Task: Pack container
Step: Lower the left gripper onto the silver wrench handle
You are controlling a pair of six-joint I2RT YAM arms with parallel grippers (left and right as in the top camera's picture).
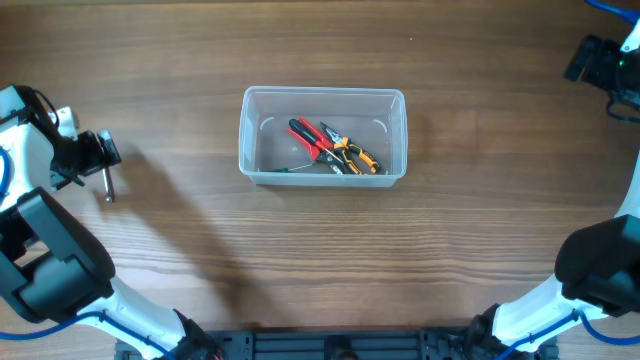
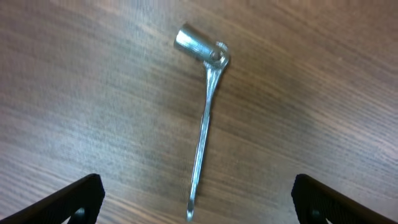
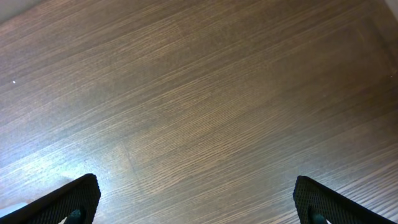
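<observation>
Overhead, we see the tub (image 1: 320, 93) mid-table with pliers (image 1: 335, 146) inside, and a steel wrench (image 1: 107, 187) lying well to its left. Our left gripper (image 2: 195, 198) hangs above that wrench, jaws spread wide, holding nothing. The right gripper (image 3: 196, 200) is equally wide and empty over bare table (image 3: 205, 93). We judge the pickup comes next. The thin shaft runs between the fingers (image 2: 87, 194), so we should drop straight to the table and pinch mid-shaft, clear of the socket end.
</observation>
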